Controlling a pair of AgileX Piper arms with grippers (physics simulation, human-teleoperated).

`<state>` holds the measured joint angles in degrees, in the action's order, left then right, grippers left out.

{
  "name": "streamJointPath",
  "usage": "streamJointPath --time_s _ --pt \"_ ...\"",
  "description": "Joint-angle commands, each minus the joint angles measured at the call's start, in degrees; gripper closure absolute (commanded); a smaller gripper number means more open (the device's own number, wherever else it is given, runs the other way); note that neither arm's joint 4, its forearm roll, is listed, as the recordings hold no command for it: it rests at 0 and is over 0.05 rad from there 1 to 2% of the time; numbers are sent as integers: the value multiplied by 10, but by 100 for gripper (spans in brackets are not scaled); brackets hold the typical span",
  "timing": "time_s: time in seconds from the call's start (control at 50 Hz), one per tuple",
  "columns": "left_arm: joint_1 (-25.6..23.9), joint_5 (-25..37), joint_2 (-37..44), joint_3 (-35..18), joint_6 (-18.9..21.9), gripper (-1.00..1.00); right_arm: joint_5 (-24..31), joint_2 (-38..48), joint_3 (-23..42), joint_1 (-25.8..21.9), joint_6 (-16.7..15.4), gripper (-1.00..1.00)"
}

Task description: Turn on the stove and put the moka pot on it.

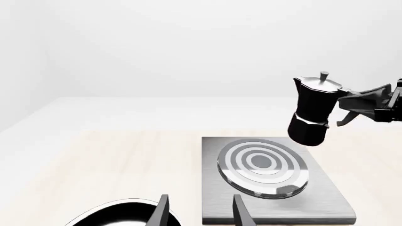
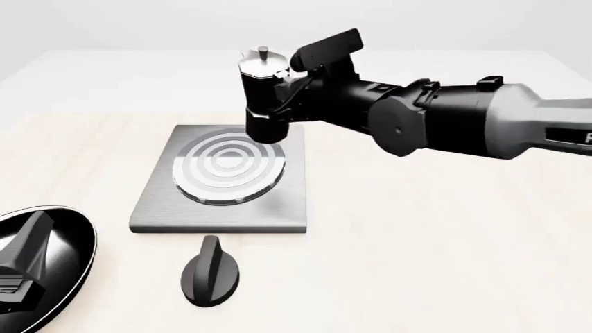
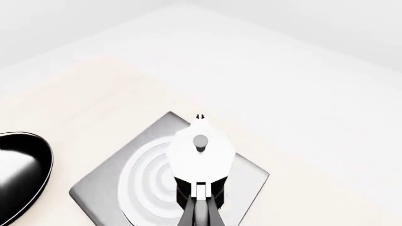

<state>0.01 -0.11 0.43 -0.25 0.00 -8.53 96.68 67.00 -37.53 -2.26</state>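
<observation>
Nearest to the camera, the left gripper hung over the frying pan with its fingers spread. Just beyond, the black oval knob lay on the table in front of the stove. Further away, the right gripper was pinching the handle of the moka pot, which was in the air above the far right part of the burner, tilted a little.

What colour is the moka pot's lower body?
Black, below a shiny silver top, on the moka pot; clearest in the left wrist view.
</observation>
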Motion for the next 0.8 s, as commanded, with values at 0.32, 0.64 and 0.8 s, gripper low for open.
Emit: streamJointPath --time_s 0.32,0.64,0.8 --pt "0 0 0 0 0 -100 12 125 123 -22 16 100" --pt "0 0 0 0 0 -100 2 140 121 -49 28 100" --pt "0 0 0 0 0 -100 -4 159 125 -51 34 100"
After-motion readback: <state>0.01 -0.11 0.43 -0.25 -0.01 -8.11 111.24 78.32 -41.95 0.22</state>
